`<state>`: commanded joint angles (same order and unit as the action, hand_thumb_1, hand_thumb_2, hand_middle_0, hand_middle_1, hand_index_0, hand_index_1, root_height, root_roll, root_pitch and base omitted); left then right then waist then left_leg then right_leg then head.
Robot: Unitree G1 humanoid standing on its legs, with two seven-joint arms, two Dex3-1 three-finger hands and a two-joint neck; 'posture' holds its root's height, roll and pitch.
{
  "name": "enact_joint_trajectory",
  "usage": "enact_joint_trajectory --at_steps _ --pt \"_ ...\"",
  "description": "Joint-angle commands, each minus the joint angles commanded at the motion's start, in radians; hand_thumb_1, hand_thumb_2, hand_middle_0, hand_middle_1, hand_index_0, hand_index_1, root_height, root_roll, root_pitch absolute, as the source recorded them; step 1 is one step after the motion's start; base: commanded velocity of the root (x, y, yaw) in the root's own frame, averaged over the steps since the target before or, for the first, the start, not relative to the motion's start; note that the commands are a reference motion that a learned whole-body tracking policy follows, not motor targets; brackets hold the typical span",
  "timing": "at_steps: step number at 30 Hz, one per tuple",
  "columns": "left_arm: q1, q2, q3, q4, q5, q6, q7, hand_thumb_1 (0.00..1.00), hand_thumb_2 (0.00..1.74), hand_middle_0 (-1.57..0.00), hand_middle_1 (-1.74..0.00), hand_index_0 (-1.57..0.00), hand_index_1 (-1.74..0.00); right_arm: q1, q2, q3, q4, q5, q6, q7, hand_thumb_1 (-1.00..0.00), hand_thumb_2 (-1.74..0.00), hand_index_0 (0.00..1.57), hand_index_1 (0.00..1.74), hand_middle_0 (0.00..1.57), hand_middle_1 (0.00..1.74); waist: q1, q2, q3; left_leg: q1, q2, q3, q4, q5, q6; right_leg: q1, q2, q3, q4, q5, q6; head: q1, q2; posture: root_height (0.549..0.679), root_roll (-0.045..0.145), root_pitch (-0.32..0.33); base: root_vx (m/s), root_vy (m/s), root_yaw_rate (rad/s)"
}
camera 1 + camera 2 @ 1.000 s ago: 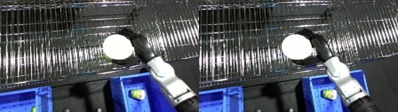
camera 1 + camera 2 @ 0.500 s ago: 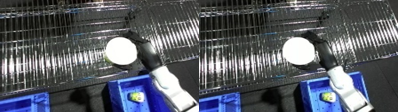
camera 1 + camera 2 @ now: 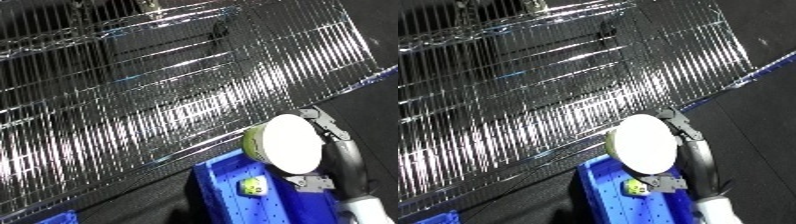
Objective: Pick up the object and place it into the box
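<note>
Left eye view: a round object (image 3: 286, 144), seen with its flat white face turned toward the camera and a pale yellow-green rim along its left edge, like a shallow bowl or lid held on its side. Held up in the air by the right hand (image 3: 330, 137), whose black fingers (image 3: 322, 120) curl over the top right edge while another part of the hand shows under the lower edge. Hangs above the far end of a blue bin (image 3: 271, 197), overlapping the front edge of a slanting wire rack (image 3: 160, 100) that fills most of the frame. Inside the bin, on its perforated floor, a small yellow-green thing (image 3: 252, 186), too small to make out further. At the lower left corner, a sliver of another blue bin (image 3: 60, 218). Right eye view: same white disc, now nearer the middle of the frame, its greenish rim again on the left, clamped between curled black fingers above and below, with the silver forearm (image 3: 711, 207) running down to the lower edge. Sits over the bin's back wall, clear of the bin floor. Left hand nowhere to be seen in either view.
</note>
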<state>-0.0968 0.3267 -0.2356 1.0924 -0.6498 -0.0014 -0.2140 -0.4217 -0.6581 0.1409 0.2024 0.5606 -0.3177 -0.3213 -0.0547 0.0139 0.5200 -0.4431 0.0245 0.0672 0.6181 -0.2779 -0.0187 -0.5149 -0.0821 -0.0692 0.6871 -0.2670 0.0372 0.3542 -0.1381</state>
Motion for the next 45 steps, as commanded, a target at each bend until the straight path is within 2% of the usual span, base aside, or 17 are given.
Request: enact_joint_trajectory --at_steps 3,6,10,14,22,29,36,42,45 --pt "-0.004 -0.001 0.004 0.01 -0.006 -0.001 0.001 0.0 0.0 0.0 0.0 0.0 0.0 0.053 0.02 -0.026 0.058 0.031 -0.005 -0.026 -0.8 -1.39 1.26 1.39 1.26 1.39 -0.016 -0.001 0.0 0.023 0.003 0.008 -0.017 0.001 -0.0029 0.021 0.0037 0.004 -0.023 0.005 0.0019 0.044 -0.031 0.645 0.056 0.087 -0.02 -0.015 -0.156" --pt "-0.007 -0.003 -0.004 0.022 -0.01 -0.007 0.001 0.0 0.0 0.0 0.0 0.0 0.0 0.089 0.036 -0.047 0.169 0.104 -0.006 0.005 -0.8 -1.39 1.26 1.39 1.26 1.39 -0.025 0.0 0.0 0.043 0.004 0.013 -0.027 -0.001 -0.0043 0.039 0.0054 0.007 -0.038 0.008 0.0013 0.099 -0.066 0.647 0.058 0.078 -0.009 -0.004 -0.126" --pt "-0.016 -0.003 -0.022 0.036 -0.016 -0.013 0.001 0.0 0.0 0.0 0.0 0.0 0.0 0.102 0.045 -0.045 0.325 0.171 -0.004 0.079 -0.6 -1.04 0.94 1.04 0.94 1.04 -0.027 0.004 0.0 0.058 0.003 0.016 -0.032 -0.002 -0.0059 0.055 0.0051 0.009 -0.049 0.012 -0.0005 0.169 -0.106 0.649 0.06 0.069 -0.012 -0.006 -0.063" --pt "-0.03 -0.001 -0.039 0.047 -0.018 -0.007 -0.007 0.0 0.0 0.0 0.0 0.0 0.0 0.091 0.051 -0.029 0.475 0.215 0.019 0.134 -0.4 -0.7 0.63 0.7 0.63 0.7 -0.022 0.011 0.0 0.065 -0.003 0.013 -0.035 -0.001 -0.0062 0.065 0.0033 0.01 -0.059 0.018 -0.0028 0.236 -0.153 0.65 0.064 0.063 -0.018 0.0 -0.008" --pt "-0.051 -0.007 -0.08 0.08 0.001 -0.013 -0.033 0.0 0.0 0.0 0.0 0.0 0.0 0.036 0.07 -0.03 0.773 0.224 0.049 0.213 0.0 0.0 0.0 0.0 0.0 0.0 0.0 0.037 0.0 0.087 -0.024 -0.001 -0.05 0.004 -0.0021 0.086 -0.0023 0.009 -0.072 0.021 -0.0042 0.273 -0.243 0.652 0.07 0.047 -0.009 0.01 0.05" --pt "-0.065 0.0 -0.086 0.097 0.007 -0.003 -0.055 0.0 0.0 0.0 0.0 0.0 0.0 0.012 0.093 -0.023 0.911 0.228 0.069 0.267 0.0 0.0 0.0 0.0 0.0 0.0 0.011 0.045 -0.012 0.097 -0.035 -0.011 -0.06 0.011 -0.0003 0.099 -0.002 0.007 -0.078 0.021 -0.0036 0.273 -0.291 0.653 0.073 0.04 -0.003 0.007 0.049" --pt "-0.067 0.001 -0.089 0.105 0.014 0.001 -0.064 0.0 0.0 0.0 0.0 0.0 0.0 0.014 0.113 -0.016 0.945 0.195 0.062 0.303 0.0 0.0 0.0 0.0 0.0 0.0 0.021 0.044 -0.021 0.105 -0.042 -0.017 -0.07 0.019 -0.0011 0.109 -0.0016 0.003 -0.088 0.027 0.0014 0.241 -0.306 0.654 0.073 0.036 -0.011 0.006 0.046" --pt "-0.069 0.008 -0.078 0.111 0.03 0.003 -0.07 0.0 0.0 0.0 0.0 0.0 0.0 0.005 0.132 0.029 0.923 0.146 0.066 0.4 0.0 0.0 0.0 0.0 0.0 0.0 0.032 0.034 -0.028 0.104 -0.043 -0.023 -0.07 0.022 -0.0032 0.116 -0.0005 0.0 -0.088 0.025 0.0021 0.159 -0.32 0.654 0.071 0.032 -0.016 0.003 0.053" --pt "-0.072 0.011 -0.07 0.112 0.042 0.006 -0.072 0.0 0.0 0.0 0.0 0.0 0.0 0.003 0.141 0.055 0.901 0.123 0.076 0.44 0.0 0.0 0.0 0.0 0.0 0.0 0.039 0.029 -0.033 0.102 -0.043 -0.026 -0.069 0.023 -0.0042 0.118 -0.001 -0.002 -0.088 0.022 0.0024 0.062 -0.333 0.654 0.071 0.031 -0.013 0.003 0.086"
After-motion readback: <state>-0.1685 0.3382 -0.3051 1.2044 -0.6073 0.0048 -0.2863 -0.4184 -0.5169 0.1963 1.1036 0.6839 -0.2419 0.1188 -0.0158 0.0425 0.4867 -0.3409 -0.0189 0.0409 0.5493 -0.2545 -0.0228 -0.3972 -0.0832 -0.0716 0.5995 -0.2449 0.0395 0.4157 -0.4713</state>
